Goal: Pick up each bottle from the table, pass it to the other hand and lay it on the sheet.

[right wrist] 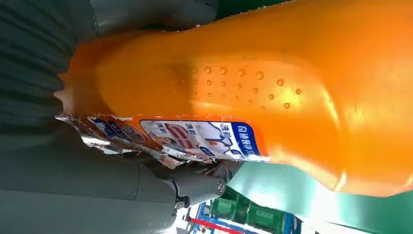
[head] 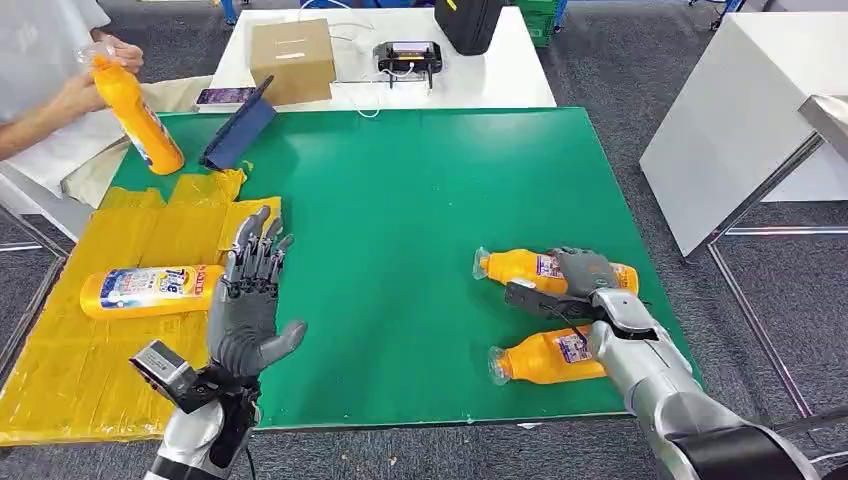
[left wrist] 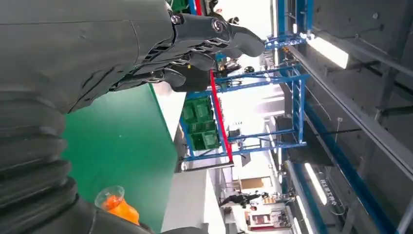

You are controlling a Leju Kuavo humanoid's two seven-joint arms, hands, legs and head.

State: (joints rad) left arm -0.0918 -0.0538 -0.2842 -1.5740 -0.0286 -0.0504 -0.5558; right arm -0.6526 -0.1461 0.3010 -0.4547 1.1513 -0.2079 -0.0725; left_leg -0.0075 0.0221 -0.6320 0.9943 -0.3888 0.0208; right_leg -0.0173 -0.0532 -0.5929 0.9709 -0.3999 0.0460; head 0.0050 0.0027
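Observation:
Two orange bottles lie on the green table at the right. My right hand (head: 578, 278) lies over the farther bottle (head: 515, 267) and grips its middle; up close the bottle (right wrist: 272, 87) sits against the palm of that hand (right wrist: 58, 170), with its torn label showing. The nearer bottle (head: 545, 358) lies free beside my right forearm. A third bottle (head: 150, 291) lies on the yellow sheet (head: 60, 370) at the left. My left hand (head: 248, 300) is raised at the sheet's edge, fingers spread and holding nothing; in its wrist view the hand (left wrist: 97, 53) has its fingers stretched out.
At the far left corner a person holds an upright orange bottle (head: 140, 115). A blue case (head: 238, 135) leans nearby. A cardboard box (head: 292, 60) and a black device (head: 407, 55) sit on the white table beyond. Another white table (head: 740, 110) stands to the right.

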